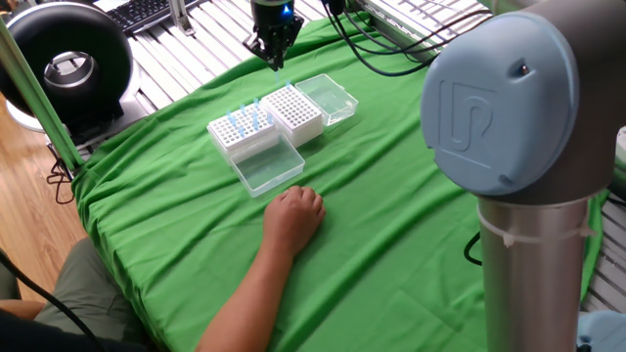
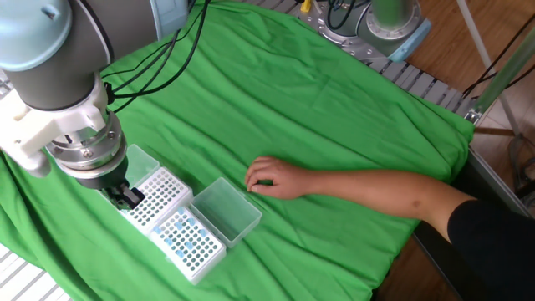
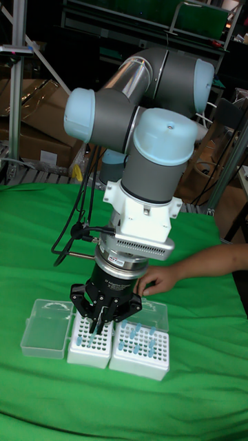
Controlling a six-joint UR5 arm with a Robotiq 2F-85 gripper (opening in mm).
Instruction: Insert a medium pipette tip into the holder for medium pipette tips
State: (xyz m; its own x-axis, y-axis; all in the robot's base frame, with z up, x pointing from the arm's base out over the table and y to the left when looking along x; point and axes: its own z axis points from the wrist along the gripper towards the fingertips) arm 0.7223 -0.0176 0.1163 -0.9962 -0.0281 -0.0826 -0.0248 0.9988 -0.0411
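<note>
The holder for medium pipette tips is the taller white block with a dense grid of holes, and its clear lid lies open beside it. My gripper hangs over the holder's far edge. It is shut on a thin pale medium pipette tip that points down. In the other fixed view the gripper covers the near-left part of the holder. From the tall fixed view, the gripper sits just above the holder.
A lower white rack with several blue tips stands against the holder, its clear lid open in front. A person's hand rests on the green cloth close to that lid. A black round device stands at the far left.
</note>
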